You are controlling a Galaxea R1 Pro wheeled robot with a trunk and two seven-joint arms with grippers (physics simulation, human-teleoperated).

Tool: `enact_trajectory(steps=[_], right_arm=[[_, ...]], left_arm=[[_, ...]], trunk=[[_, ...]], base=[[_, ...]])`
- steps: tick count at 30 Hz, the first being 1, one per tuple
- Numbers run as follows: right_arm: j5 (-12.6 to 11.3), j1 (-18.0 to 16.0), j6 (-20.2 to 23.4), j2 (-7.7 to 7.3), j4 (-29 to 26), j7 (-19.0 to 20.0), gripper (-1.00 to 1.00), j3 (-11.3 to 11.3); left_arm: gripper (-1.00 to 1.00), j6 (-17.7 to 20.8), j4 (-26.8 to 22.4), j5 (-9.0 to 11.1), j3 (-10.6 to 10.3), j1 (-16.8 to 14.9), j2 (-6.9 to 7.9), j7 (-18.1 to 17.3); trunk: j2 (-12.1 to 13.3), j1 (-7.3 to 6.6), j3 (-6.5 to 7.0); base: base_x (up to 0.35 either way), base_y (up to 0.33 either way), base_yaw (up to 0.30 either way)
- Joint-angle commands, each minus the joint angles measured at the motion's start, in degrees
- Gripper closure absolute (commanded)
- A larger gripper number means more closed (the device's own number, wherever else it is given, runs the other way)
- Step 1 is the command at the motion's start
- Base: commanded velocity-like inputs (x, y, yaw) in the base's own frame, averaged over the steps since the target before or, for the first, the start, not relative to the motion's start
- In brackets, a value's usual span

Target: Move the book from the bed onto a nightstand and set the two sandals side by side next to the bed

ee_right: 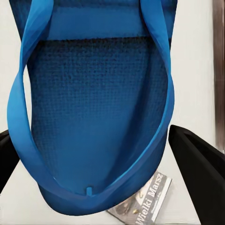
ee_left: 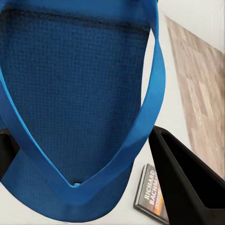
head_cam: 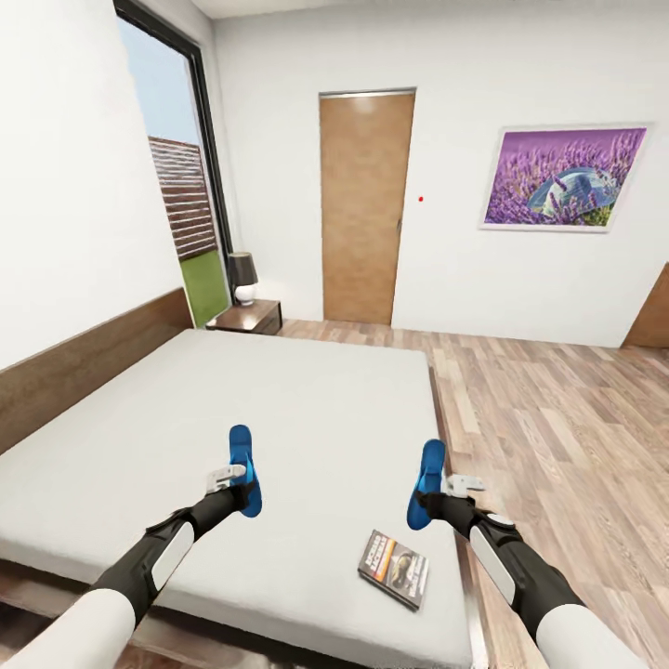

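Both arms reached over the bed (head_cam: 139,437), each with its jaws clamped on a blue sandal: the left gripper (head_cam: 243,491) held the left sandal (head_cam: 243,465), the right gripper (head_cam: 429,502) the right sandal (head_cam: 426,483). The book (head_cam: 394,568) lay flat on the mattress near the bed's near right corner. A nightstand (head_cam: 249,318) stood at its far left corner.

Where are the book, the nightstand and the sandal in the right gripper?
book (head_cam: 394,569), head view, middle of its cover.
nightstand (head_cam: 249,317), head view, its glossy top.
sandal in the right gripper (head_cam: 427,482), head view, middle of its blue sole.
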Motion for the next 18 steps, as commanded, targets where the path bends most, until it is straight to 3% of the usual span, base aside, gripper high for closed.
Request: enact_trajectory(steps=[1, 7, 12, 18], right_arm=[[-1.0, -0.1, 0.3, -0.05, -0.1, -0.1, 1.00, 0.2], [-4.8, -0.1, 4.3, -0.11, -0.1, -0.1, 1.00, 0.2], [-5.1, -0.1, 5.0, -0.07, -0.5, -0.1, 1.00, 0.2], [-5.2, -0.1, 5.0, 0.03, -0.5, -0.1, 1.00, 0.2]], left_arm=[[1.00, 0.4, -0.1, 0.6, -0.2, 0.0, 0.07, -0.1], [1.00, 0.4, -0.1, 0.6, -0.2, 0.0, 0.07, -0.1], [1.00, 0.4, -0.1, 0.6, -0.2, 0.0, 0.07, -0.1], [1.00, 0.4, -0.1, 0.6, -0.2, 0.0, 0.07, -0.1]], trunk=[[-0.1, 0.04, -0.13], [-0.1, 0.04, -0.13], [-0.1, 0.04, -0.16], [-0.1, 0.04, -0.22]], base=[[0.000, 0.000, -0.300], [0.000, 0.000, -0.300], [0.000, 0.000, -0.294], [0.000, 0.000, -0.130]])
